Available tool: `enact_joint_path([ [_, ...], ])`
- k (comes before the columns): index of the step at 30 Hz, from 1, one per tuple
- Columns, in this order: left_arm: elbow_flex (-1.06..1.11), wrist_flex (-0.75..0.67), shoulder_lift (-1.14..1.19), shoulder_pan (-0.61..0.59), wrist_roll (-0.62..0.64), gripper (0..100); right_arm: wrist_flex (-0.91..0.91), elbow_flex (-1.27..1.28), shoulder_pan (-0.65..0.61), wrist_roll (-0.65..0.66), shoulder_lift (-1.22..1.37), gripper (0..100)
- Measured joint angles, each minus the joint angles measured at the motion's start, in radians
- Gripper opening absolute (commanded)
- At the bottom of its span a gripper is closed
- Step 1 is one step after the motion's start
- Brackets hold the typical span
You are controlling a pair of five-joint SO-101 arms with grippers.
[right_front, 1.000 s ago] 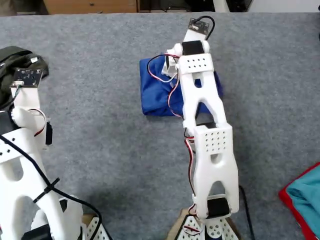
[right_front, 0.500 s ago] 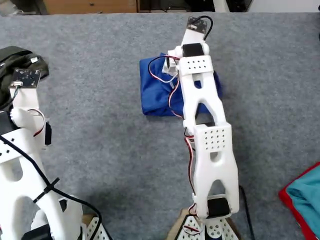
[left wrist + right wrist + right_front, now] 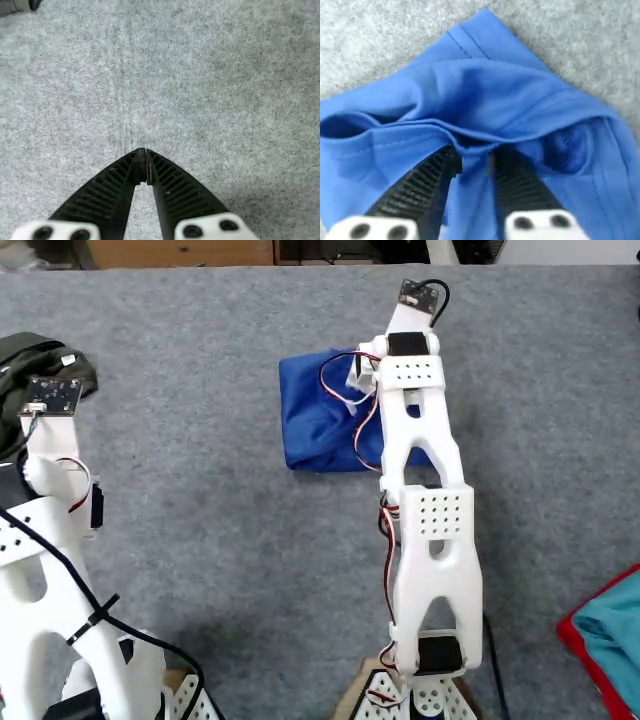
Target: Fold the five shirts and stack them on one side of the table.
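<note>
The grey felt-topped table [image 3: 200,500] was the largest thing, one surface running to every side of the high view. A wide bare stretch of it lay to the left of the blue shirt [image 3: 315,420], another in front of the shirt towards the arm bases, and a narrower strip beyond the shirt up to the far edge.

There were two white arms. The right arm [image 3: 430,530] stretched from its base straight over the blue shirt's right part, its wrist above the shirt's far right corner. The left arm [image 3: 50,570] stood well to the left of the blue shirt, at the table's left edge.

Four garments could be counted. The blue shirt, folded to a rough square, lay flat near the middle of the far half of the table. A dark olive garment [image 3: 40,352] was bunched far to its left, partly under the left arm's wrist. A teal garment [image 3: 612,632] lay on a red one [image 3: 574,632] far to its right and nearer the front, both cut off by the table's edge.

The right gripper [image 3: 474,162] had its jaws pressed on a raised ridge of the blue shirt, cloth between them but not yet pinched. The left gripper [image 3: 142,167] was empty, its tips meeting over bare felt.
</note>
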Motion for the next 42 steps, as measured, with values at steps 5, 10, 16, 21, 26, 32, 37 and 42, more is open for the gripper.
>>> enact_joint_path([
  [5,0.000,0.000,0.000,0.000,0.000,2,-0.003,0.000,0.000,0.000,0.000,0.5],
  [10,0.000,0.000,0.000,0.000,0.000,2,0.043,-0.064,0.018,0.000,0.002,0.5],
  [16,0.000,0.000,0.000,0.000,0.000,2,0.296,-0.279,0.046,0.000,0.000,0.5],
  [21,0.000,0.000,0.000,0.000,0.000,2,0.420,-0.305,0.094,0.037,-0.002,0.5],
  [26,0.000,0.000,0.000,0.000,0.000,2,0.428,-0.218,0.166,0.086,-0.002,0.5],
  [32,0.000,0.000,0.000,0.000,0.000,2,0.428,-0.081,0.173,0.149,-0.091,0.6],
  [37,0.000,0.000,0.000,0.000,0.000,2,0.428,0.100,0.173,0.207,-0.215,0.6],
  [42,0.000,0.000,0.000,0.000,0.000,2,0.428,0.187,0.175,0.250,-0.269,0.6],
])
